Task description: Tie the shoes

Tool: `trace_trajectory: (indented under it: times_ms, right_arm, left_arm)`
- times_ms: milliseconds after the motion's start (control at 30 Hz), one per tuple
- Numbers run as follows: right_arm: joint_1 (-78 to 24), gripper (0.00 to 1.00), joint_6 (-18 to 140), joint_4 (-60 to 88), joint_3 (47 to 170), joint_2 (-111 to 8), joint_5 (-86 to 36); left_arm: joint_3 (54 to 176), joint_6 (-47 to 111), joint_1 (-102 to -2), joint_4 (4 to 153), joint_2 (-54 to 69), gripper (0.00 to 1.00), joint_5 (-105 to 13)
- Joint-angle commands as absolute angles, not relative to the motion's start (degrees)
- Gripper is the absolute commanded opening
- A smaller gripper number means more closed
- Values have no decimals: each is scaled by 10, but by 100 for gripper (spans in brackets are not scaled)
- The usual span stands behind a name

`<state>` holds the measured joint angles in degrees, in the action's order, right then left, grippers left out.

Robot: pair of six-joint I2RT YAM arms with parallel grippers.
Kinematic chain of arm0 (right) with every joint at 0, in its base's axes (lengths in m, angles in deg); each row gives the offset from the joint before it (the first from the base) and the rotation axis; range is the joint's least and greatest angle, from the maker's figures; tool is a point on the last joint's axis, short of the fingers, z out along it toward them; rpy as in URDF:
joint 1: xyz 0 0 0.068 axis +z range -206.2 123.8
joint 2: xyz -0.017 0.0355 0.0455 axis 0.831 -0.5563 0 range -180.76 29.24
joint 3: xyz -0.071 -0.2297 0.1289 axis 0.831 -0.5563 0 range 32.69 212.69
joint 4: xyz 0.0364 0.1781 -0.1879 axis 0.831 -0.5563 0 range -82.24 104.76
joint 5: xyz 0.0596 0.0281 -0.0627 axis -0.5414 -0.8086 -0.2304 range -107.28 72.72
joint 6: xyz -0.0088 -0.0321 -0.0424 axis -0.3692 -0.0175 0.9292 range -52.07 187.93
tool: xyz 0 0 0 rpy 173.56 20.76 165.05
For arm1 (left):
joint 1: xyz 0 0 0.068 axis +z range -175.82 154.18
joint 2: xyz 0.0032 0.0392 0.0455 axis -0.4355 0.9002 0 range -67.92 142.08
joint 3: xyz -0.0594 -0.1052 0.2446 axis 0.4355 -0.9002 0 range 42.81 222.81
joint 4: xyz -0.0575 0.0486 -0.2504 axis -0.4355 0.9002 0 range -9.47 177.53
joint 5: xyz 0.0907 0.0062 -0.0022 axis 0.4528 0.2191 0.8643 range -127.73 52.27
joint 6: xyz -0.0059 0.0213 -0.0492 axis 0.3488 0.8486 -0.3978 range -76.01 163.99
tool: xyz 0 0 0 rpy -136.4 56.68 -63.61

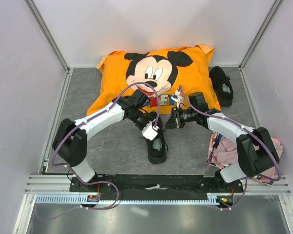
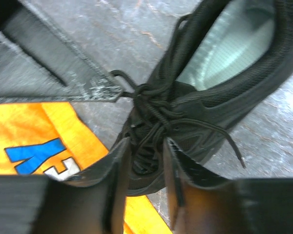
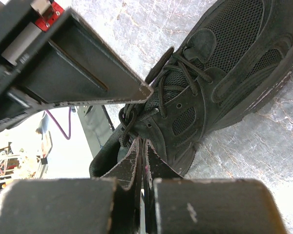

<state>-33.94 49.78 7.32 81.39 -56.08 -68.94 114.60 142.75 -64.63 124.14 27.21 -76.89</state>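
Observation:
One black shoe [image 1: 156, 147] lies on the grey floor in the middle, with its pale insole [image 2: 224, 48] showing. The second shoe [image 1: 221, 85] lies at the back right, beside the pillow. My left gripper [image 1: 150, 129] hovers just over the near shoe's laces [image 2: 151, 109]. Its fingers [image 2: 118, 163] are open, with the laced front seen between them [image 2: 144, 151]. My right gripper [image 1: 167, 120] is at the shoe's side. Its fingers [image 3: 134, 158] are pressed together at a lace loop [image 3: 128, 119] that runs to their tips [image 3: 142, 142]. A loose lace end [image 2: 232, 146] trails on the floor.
An orange Mickey Mouse pillow [image 1: 136, 78] lies just behind both grippers, and its edge shows under the left gripper [image 2: 49, 141]. A pink cloth [image 1: 224, 148] lies by the right arm's base. White walls and metal rails enclose the floor.

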Motion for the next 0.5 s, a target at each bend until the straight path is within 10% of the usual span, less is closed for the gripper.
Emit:
trace_trajectory:
  times_ms: [0, 233, 467]
  right_arm:
    - [-341, 0, 509, 83, 840, -549, -699]
    - [-347, 0, 516, 76, 832, -533, -687]
    - [-357, 0, 532, 62, 821, -521, -653]
  left_arm:
    - [1177, 1484, -656, 1317, 287, 31, -768]
    - [1164, 1454, -657, 1324, 253, 2, -756]
    - [1105, 1400, -657, 1295, 205, 2, -737]
